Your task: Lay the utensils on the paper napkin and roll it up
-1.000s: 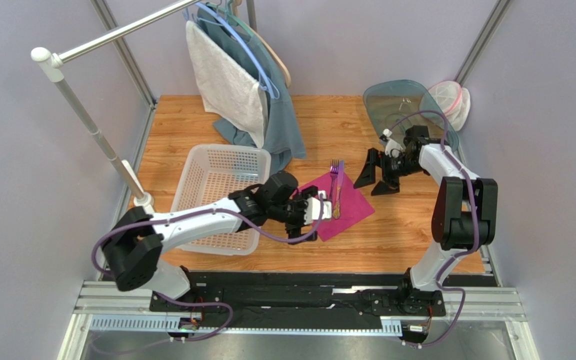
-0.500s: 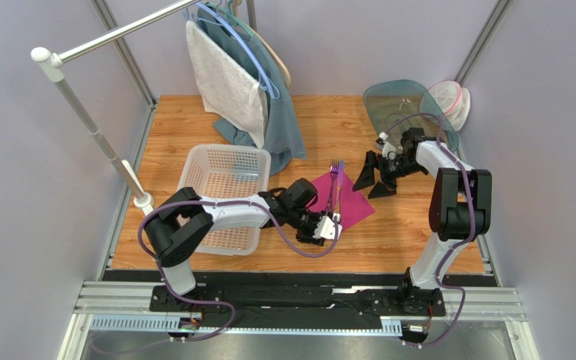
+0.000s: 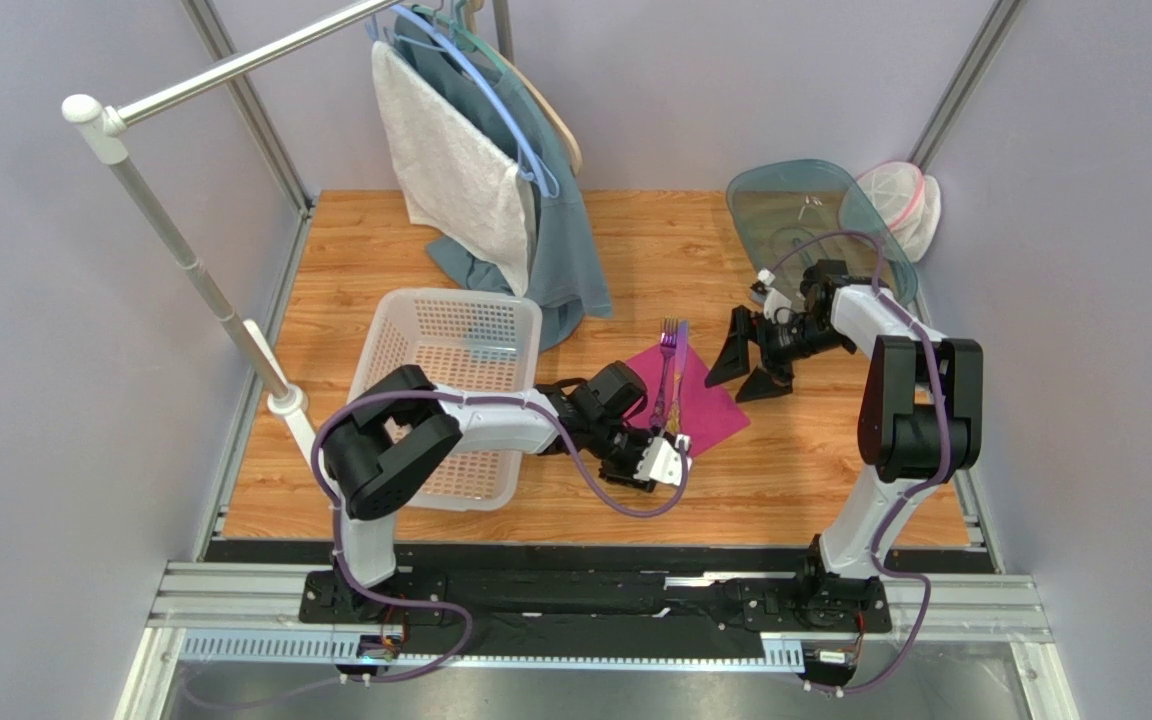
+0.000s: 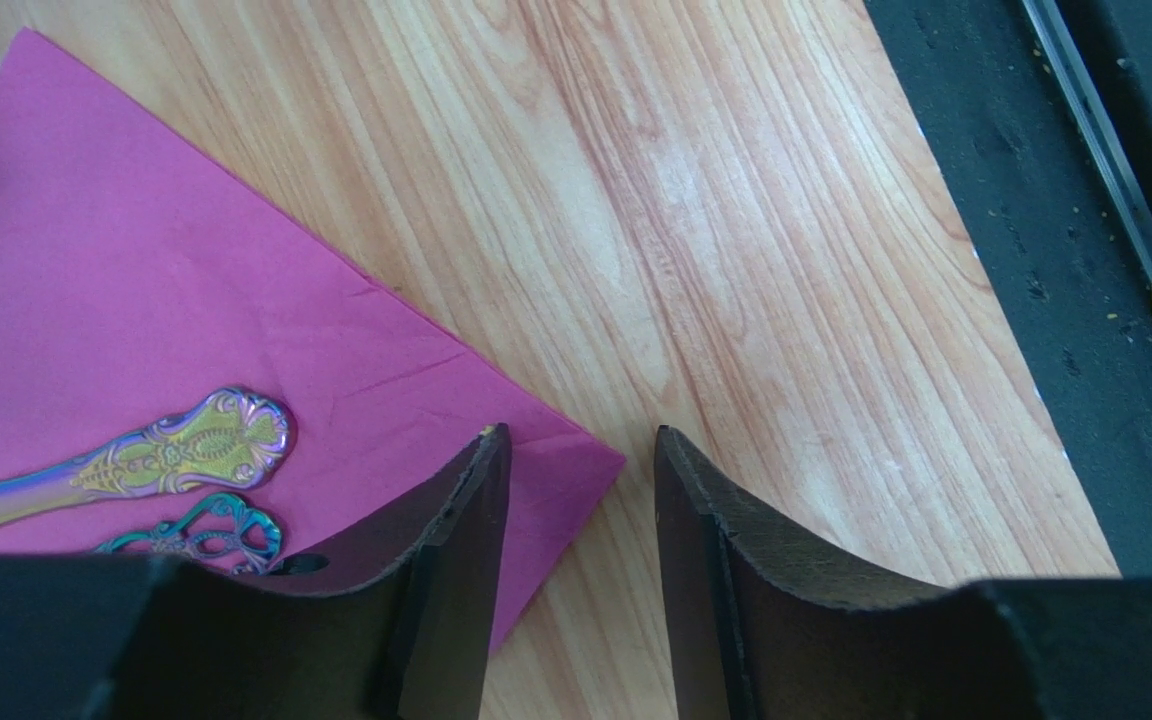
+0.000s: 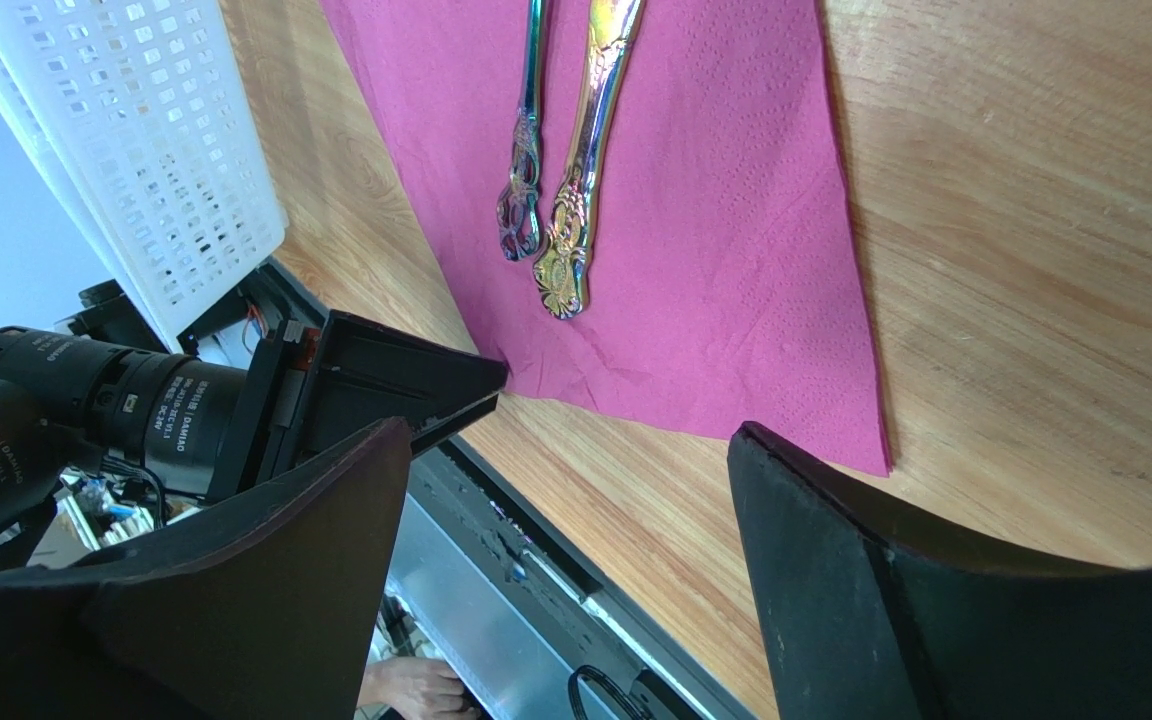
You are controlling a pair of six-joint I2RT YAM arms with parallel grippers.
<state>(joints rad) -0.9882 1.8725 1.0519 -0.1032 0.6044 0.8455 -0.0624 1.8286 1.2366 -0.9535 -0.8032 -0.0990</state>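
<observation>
The magenta paper napkin (image 3: 695, 402) lies flat on the wooden table, right of the basket. Two utensils (image 3: 671, 365) rest side by side on it, their ornate handles (image 4: 184, 450) toward the near corner. The left gripper (image 3: 657, 462) hovers low over that near corner (image 4: 582, 473), jaws a narrow gap apart with the napkin's corner between them. In the left wrist view its left finger (image 4: 462, 525) covers the napkin edge. The right gripper (image 3: 748, 365) stands wide open just past the napkin's right side. The right wrist view shows the napkin (image 5: 687, 225) and utensils (image 5: 582, 195) ahead of its fingers.
A white basket (image 3: 387, 323) sits to the left of the napkin. A grey-white towel (image 3: 455, 165) and teal cloth (image 3: 567, 255) hang from a rack at the back. A clear lid (image 3: 800, 195) and a bag (image 3: 898, 203) lie back right. The black rail (image 4: 1048, 225) borders the near table edge.
The left arm swung down from over the napkin to its near corner, and its jaws narrowed. The right gripper shifted slightly left and stayed open.
</observation>
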